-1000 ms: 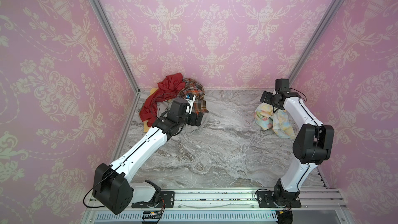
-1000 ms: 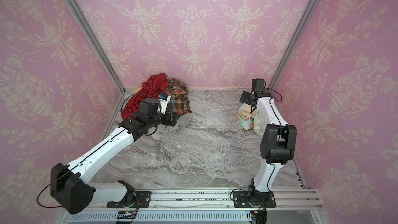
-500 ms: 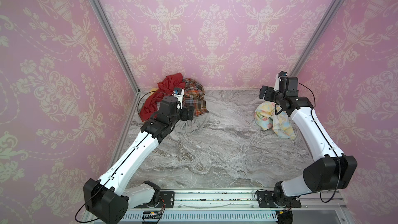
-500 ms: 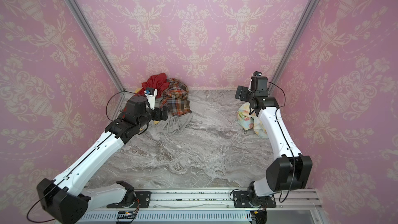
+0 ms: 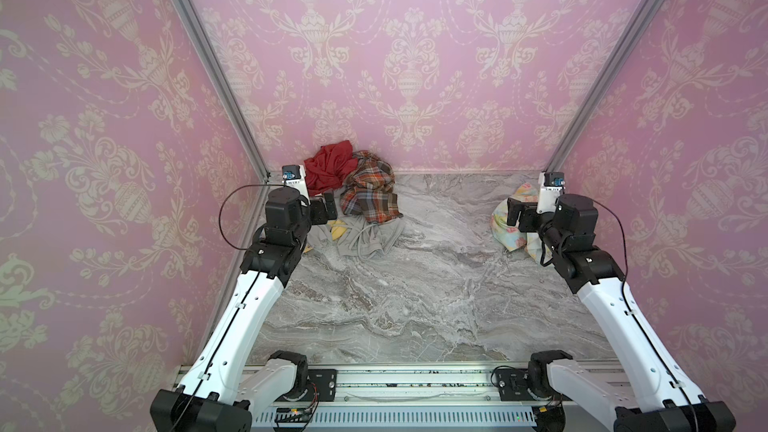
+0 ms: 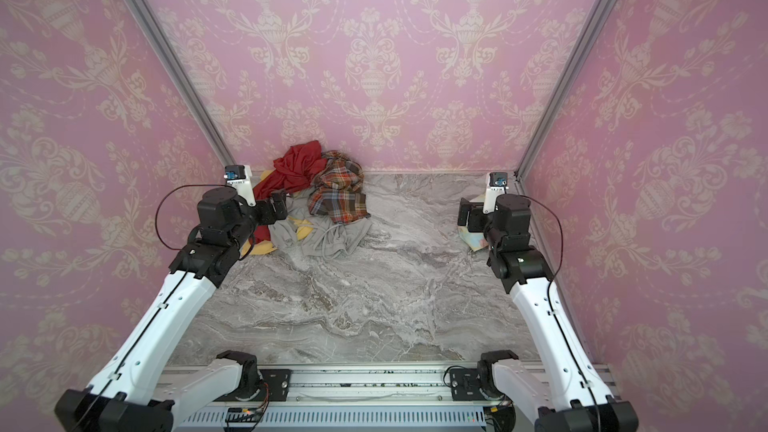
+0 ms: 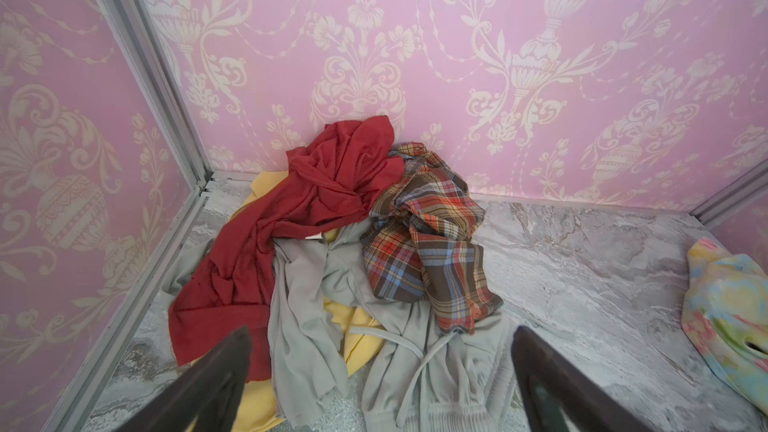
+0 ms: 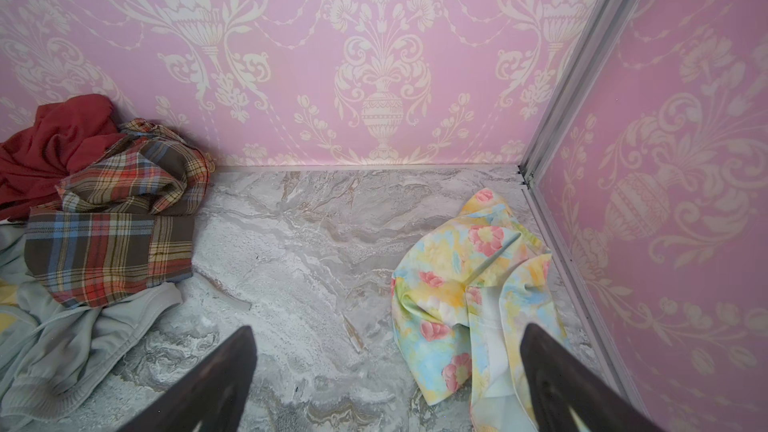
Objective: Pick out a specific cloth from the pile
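Two grippers: left gripper (image 7: 380, 334) and right gripper (image 8: 386, 328), jaws of both spread wide, nothing between them.
Cloth place: the cloth (image 8: 457, 284) lies crumpled on the table (image 5: 415, 284) at the far right, just beside the right wall, well apart from the pile (image 5: 361, 201).
Pile place: far left corner, against the back wall.
Pile layers: red garment (image 7: 316, 193) on top at the left, plaid shirt (image 7: 428, 243) beside it, grey garment (image 7: 307, 305) and yellow garment (image 7: 353, 334) beneath, nearer the arms.
Left arm: gripper raised at the pile's near left edge, pointing at it.
Right arm: gripper raised over the cloth's near part; not touching it.
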Action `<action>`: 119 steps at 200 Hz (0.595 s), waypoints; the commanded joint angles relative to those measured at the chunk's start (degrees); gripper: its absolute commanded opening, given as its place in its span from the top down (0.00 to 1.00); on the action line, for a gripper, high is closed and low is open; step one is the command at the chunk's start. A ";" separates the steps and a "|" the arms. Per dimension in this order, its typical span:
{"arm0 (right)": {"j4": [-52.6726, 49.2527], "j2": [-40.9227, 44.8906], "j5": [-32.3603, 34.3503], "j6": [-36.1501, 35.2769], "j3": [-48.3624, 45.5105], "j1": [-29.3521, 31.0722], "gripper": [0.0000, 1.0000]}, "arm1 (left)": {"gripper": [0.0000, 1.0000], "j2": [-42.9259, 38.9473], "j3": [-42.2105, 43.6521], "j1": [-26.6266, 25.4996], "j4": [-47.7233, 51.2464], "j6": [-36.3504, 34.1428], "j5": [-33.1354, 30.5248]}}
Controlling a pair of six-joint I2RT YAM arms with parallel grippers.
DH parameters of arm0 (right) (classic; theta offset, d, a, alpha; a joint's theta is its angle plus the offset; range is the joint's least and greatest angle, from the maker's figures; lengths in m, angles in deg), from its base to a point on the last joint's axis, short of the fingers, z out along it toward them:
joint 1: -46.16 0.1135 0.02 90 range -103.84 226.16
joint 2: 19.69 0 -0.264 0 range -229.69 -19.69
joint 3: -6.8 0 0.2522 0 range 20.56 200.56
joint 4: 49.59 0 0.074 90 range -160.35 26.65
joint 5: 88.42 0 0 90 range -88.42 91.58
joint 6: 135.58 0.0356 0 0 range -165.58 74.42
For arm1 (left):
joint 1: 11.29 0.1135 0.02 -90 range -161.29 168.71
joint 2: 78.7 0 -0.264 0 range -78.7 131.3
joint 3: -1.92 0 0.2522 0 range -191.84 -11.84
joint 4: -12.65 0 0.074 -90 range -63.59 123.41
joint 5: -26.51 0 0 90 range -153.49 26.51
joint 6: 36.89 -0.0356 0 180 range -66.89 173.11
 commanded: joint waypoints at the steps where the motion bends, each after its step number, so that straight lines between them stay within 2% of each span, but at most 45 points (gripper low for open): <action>1: 7.22 3.92 0.82 -1.87 -4.70 -0.09 0.00 | 0.01 -0.06 4.18 1.77 -5.38 -0.85 -2.29; 53: 21.59 8.91 -0.84 -0.27 -19.21 -0.08 0.00 | 0.01 -0.29 16.10 4.49 -19.43 -2.40 -3.26; 119: 39.88 6.55 -0.22 -1.58 -33.63 -0.21 0.01 | 0.01 2.93 29.27 5.89 -35.10 -4.07 -5.19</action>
